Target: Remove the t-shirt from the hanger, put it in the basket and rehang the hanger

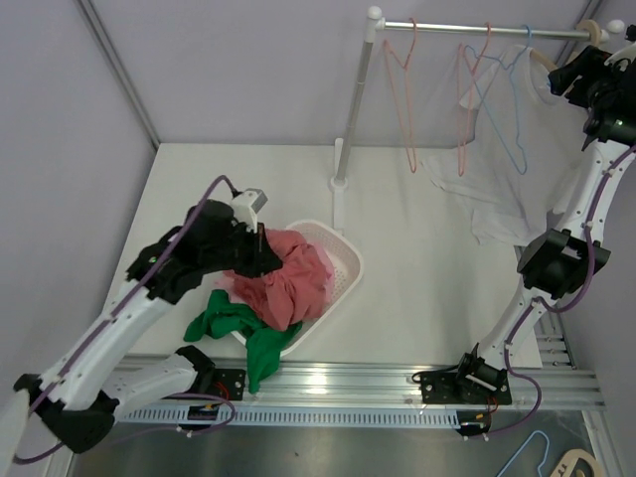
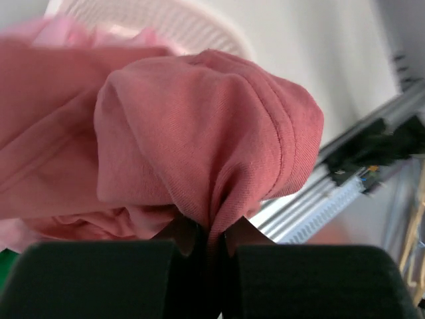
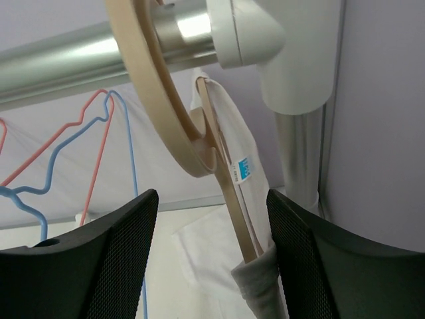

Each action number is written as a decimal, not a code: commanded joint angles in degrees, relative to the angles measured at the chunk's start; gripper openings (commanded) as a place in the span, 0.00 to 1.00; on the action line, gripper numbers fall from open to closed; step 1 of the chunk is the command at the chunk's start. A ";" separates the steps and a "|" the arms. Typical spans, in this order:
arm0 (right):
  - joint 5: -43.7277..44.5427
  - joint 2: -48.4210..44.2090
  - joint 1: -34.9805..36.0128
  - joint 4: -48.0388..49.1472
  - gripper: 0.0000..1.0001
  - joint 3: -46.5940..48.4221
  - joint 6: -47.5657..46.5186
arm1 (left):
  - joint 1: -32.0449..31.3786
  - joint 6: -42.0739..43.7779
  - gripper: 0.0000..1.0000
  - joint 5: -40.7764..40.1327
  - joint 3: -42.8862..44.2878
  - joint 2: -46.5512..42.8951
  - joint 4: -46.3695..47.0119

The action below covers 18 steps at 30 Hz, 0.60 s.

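Observation:
A white t-shirt (image 1: 497, 204) hangs from a wooden hanger (image 1: 545, 68) at the right end of the rail (image 1: 447, 27). My right gripper (image 1: 581, 78) is raised beside that hanger. In the right wrist view it (image 3: 212, 259) is open, with the wooden hanger (image 3: 229, 193) and the labelled white t-shirt (image 3: 222, 272) between its fingers (image 3: 113, 259), untouched. My left gripper (image 1: 266, 250) is shut on a pink t-shirt (image 1: 293, 278) over the white basket (image 1: 350, 256). The left wrist view shows a fold of the pink t-shirt (image 2: 199, 133) pinched in the gripper (image 2: 214, 239).
Two pink wire hangers (image 1: 402, 89) and a blue one (image 1: 512, 109) hang bare on the rail. A green garment (image 1: 234, 323) drapes over the basket's near edge. The rail's post (image 1: 350, 109) stands behind the basket. Spare hangers (image 1: 556, 462) lie at the bottom right.

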 commanded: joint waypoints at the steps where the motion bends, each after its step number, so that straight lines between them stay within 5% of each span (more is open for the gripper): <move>1: -2.42 0.24 -0.13 4.17 0.71 2.77 0.13 | 5.82 -1.26 0.01 3.23 -8.64 2.02 9.49; 9: -1.28 2.43 1.00 4.62 0.68 5.93 -2.59 | 12.51 -3.62 0.04 -0.03 -20.69 11.52 17.83; 15: 0.83 3.40 2.68 4.79 0.67 6.37 -5.50 | 14.36 -7.92 0.14 9.72 -28.61 22.21 29.79; 16: 1.10 3.75 3.03 4.88 0.65 6.63 -5.50 | 14.36 -8.46 0.17 9.73 -30.27 23.90 30.76; 18: 1.80 3.93 3.38 5.06 0.60 6.81 -5.85 | 14.36 -9.07 0.43 10.00 -30.99 26.63 32.69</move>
